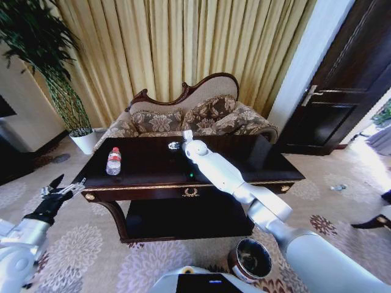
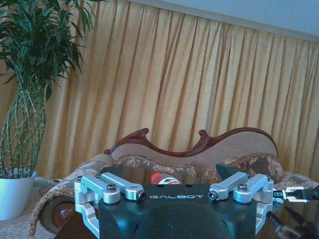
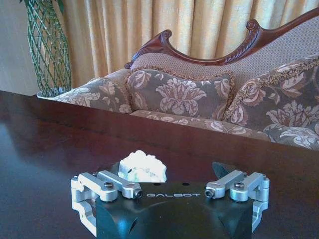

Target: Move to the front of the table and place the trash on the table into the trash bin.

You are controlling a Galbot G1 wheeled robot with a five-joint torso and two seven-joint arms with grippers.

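The dark table (image 1: 244,162) stands right in front of me. The trash on it is a clear bottle (image 1: 113,161) with a red cap, upright near the left end, and a crumpled white scrap (image 3: 143,168). My right gripper (image 1: 175,145) reaches over the far middle of the tabletop and is open, with the scrap close in front of its body. My left gripper (image 1: 67,185) hangs open off the table's left end, a little higher than the top and pointing at the bottle, whose red cap (image 2: 162,178) shows in the left wrist view. The round dark trash bin (image 1: 233,267) stands on the carpet at my lower right.
A patterned sofa (image 1: 201,119) with a carved back sits right behind the table. A tall plant in a white pot (image 1: 82,140) stands at the back left, and a dark door (image 1: 342,79) is at the right. Patterned carpet surrounds the table.
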